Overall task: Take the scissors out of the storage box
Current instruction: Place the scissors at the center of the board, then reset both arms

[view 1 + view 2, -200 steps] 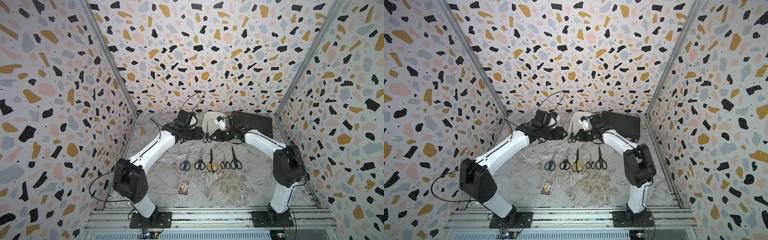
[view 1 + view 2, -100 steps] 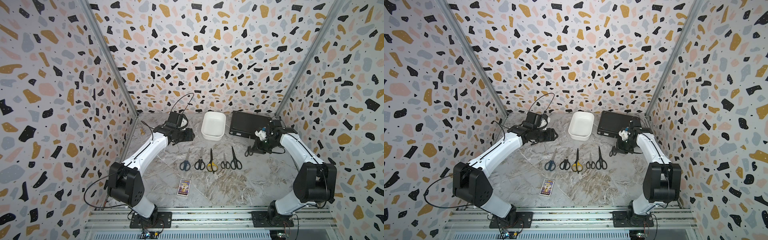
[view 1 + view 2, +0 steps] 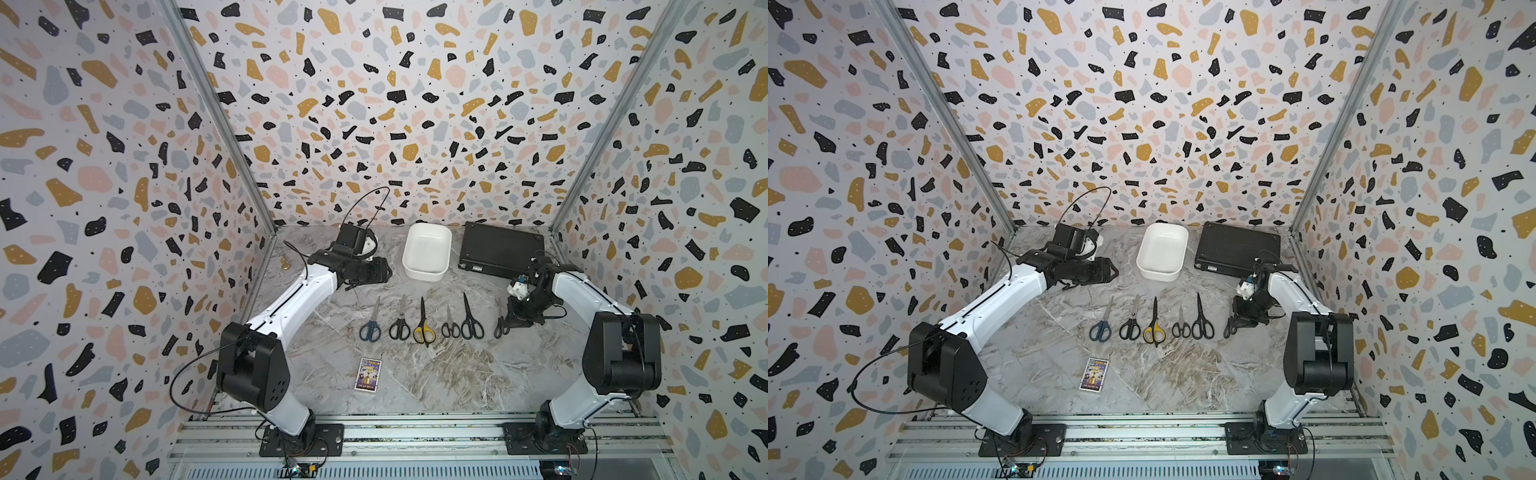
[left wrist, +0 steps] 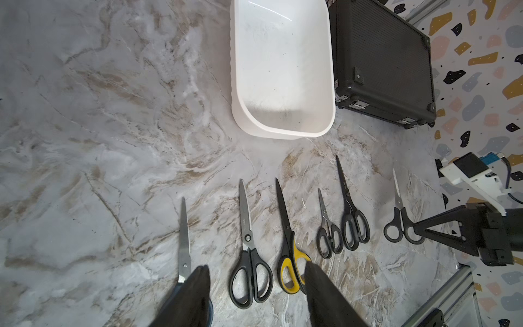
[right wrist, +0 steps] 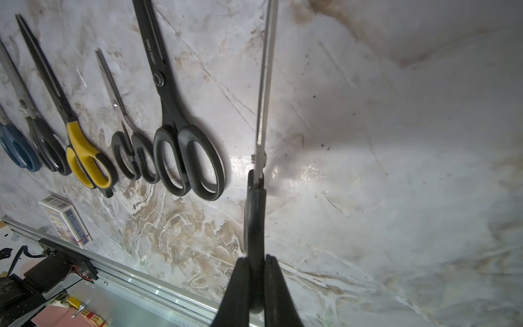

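Note:
The white storage box [image 3: 426, 274] [image 3: 1158, 274] [image 4: 235, 85] stands at the back middle with nothing inside. In front of it five scissors lie in a row: dark blue [image 3: 370, 330], black [image 3: 400, 328], yellow-and-black [image 3: 423, 330], small black [image 3: 450, 328], black [image 3: 471, 326]. A sixth black pair [image 3: 498, 326] [image 5: 264, 99] is low at the row's right end, blade pointing away. My right gripper [image 3: 513, 324] [image 5: 257, 258] is shut on its handle. I cannot tell whether it touches the table. My left gripper [image 3: 384, 272] [image 4: 254, 267] hangs open and holds nothing, left of the box.
A flat black case [image 3: 500, 255] lies right of the box, against the back wall. A small printed card box [image 3: 368, 374] sits near the front. A small brass object [image 3: 284, 264] is by the left wall. The metal rail [image 3: 415, 432] runs along the table's front edge.
My right gripper has carried the sixth pair from the box to the right and down to the row's right end. My left arm has drawn back leftward from the box.

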Motion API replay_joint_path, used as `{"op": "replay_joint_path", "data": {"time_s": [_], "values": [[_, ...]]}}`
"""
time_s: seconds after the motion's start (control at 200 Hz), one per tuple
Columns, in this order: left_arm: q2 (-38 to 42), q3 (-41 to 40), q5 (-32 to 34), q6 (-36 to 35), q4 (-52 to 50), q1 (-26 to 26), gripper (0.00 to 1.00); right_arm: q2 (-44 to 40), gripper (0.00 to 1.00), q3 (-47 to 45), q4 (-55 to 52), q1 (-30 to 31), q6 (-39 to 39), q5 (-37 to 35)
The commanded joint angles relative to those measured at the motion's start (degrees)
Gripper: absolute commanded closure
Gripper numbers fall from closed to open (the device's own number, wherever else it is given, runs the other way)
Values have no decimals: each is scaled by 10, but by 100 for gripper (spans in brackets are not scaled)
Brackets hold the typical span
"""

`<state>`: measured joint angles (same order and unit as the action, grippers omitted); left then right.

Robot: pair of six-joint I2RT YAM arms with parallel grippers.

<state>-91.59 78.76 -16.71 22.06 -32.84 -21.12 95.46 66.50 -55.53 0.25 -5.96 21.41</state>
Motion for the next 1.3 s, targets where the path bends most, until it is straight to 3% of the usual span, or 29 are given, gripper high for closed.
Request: {"op": "replay_joint_path", "data": {"time_s": [0.0, 0.365, 0.486, 0.611, 0.771, 1.061, 1.121, 1.131, 1.136, 1.141, 1.151, 1.196, 1.296], "values": [[10, -7, -8, -2, 20, 0, 43, 19, 100, 15, 19, 9, -9, 5], [10, -11, -1, -6, 23, 1, 43, 60, 99, 20, 30, 11, -16, -35], [5, -8, -4, -4, 23, 0, 43, 67, 88, 24, 27, 11, -22, -53], [1, -2, -5, -5, 22, 1, 43, 72, 84, 33, 22, 10, -21, -79], [0, 7, -3, -9, 16, 1, 43, 62, 72, 54, 8, 9, -17, -106], [7, -2, 12, -20, 14, 3, 42, 21, 51, 92, 29, 9, -26, -112], [11, -6, 27, -27, 13, 5, 35, -18, 42, 78, 72, 9, -34, -114], [12, -7, 30, -28, 13, 5, 25, -27, 38, 75, 81, 9, -35, -117], [13, -7, 32, -28, 13, 6, 13, -31, 31, 73, 85, 8, -36, -119], [13, -7, 34, -29, 13, 6, 7, -34, 27, 71, 89, 9, -36, -119], [14, -8, 37, -31, 13, 6, 2, -41, 21, 68, 99, 9, -38, -124], [19, -11, 56, -38, 14, 9, 0, -77, 0, 47, 142, 9, -46, -145], [24, -18, 112, -59, 14, 19, 0, -133, 0, 7, 228, 9, -65, -180]]}}
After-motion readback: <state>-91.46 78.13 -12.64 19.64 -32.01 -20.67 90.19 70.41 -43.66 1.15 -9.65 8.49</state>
